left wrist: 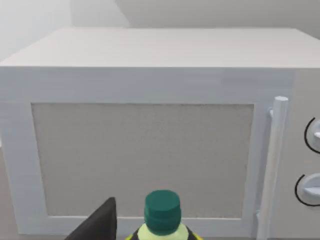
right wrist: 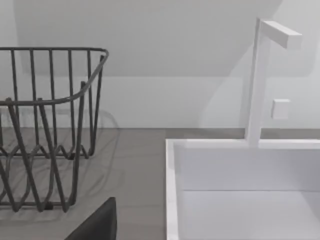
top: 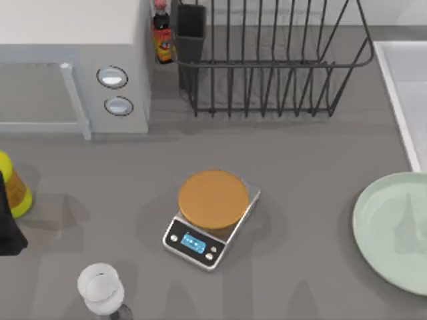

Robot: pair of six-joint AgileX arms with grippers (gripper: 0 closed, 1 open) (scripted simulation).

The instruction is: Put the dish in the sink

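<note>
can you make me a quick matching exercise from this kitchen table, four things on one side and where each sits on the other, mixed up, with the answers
Things:
1. dish
2. kitchen scale
3. dish rack
4. microwave

Places, by the top view:
A. back left of the table
B. right edge, in front of the sink
C. middle of the table
D. back, between the microwave and the sink

Pairs: 1-B, 2-C, 3-D, 4-A

Pale mint-green dish (top: 393, 230), white sink (right wrist: 240, 170) — black wire rack (top: 267, 60), orange-brown scale disc (top: 213, 199)
</note>
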